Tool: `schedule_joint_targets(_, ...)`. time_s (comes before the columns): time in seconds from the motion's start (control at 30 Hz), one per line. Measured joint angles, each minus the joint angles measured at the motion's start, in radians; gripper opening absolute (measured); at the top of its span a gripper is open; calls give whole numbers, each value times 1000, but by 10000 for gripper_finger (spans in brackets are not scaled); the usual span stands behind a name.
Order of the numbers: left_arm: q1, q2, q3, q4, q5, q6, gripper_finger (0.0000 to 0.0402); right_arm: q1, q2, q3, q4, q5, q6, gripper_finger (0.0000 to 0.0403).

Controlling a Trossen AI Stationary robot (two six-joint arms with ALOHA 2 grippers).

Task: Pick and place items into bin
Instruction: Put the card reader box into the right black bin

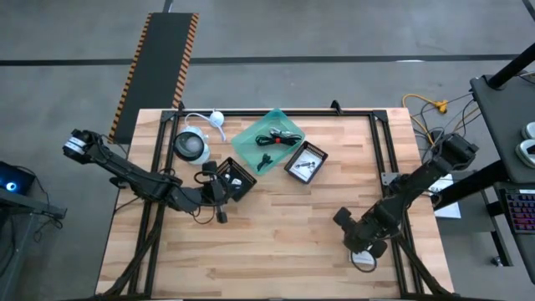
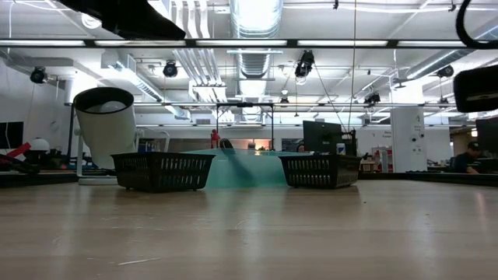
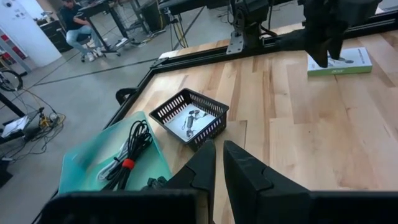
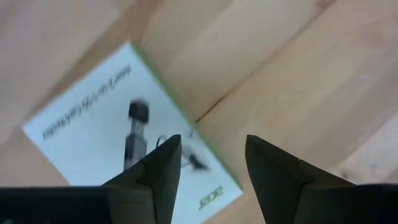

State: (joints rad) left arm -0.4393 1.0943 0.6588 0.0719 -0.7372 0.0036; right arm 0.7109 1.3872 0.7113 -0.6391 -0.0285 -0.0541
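Note:
In the high view my left gripper (image 1: 222,194) hovers at the near-left side of a black basket (image 1: 238,179), with its fingers shut and nothing seen between them (image 3: 219,163). Beyond it lies a teal tray (image 1: 269,138) holding the black cable with red tie (image 3: 127,155). A second black basket (image 3: 189,118) holds a white packet with a picture printed on it. My right gripper (image 1: 362,242) is open near the table's near right corner, pointing down over a white printed packet (image 4: 118,124) that lies flat on the wood. Its fingers (image 4: 163,163) stand above the packet's green edge.
A white cup-like object (image 1: 191,146) and a white cord (image 1: 211,118) lie near the far left corner. A black frame (image 1: 380,142) runs along the table's far and side edges. Bare wood (image 1: 276,242) fills the near middle of the table. A person (image 3: 78,25) sits in the room beyond.

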Motion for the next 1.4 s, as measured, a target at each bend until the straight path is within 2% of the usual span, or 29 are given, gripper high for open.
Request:
schedule_joint_targets(0.67,1,0,-8,5,0,0,15,16,66,-7,20,32,-158,123)
schedule_joint_targets(0.97,1,-1,-11,-1,0,-25,15,14,169,4,26,17,-209,116)
schedule_joint_targets(1.1,1,-1,-11,-1,0,-25,15,15,159,14,17,19,-173,90)
schedule_joint_targets(1.3,0,-1,-11,-1,0,-26,15,15,105,29,24,36,-140,19)
schedule_joint_targets(1.4,0,-1,-11,0,0,-26,15,14,98,31,3,45,-169,13)
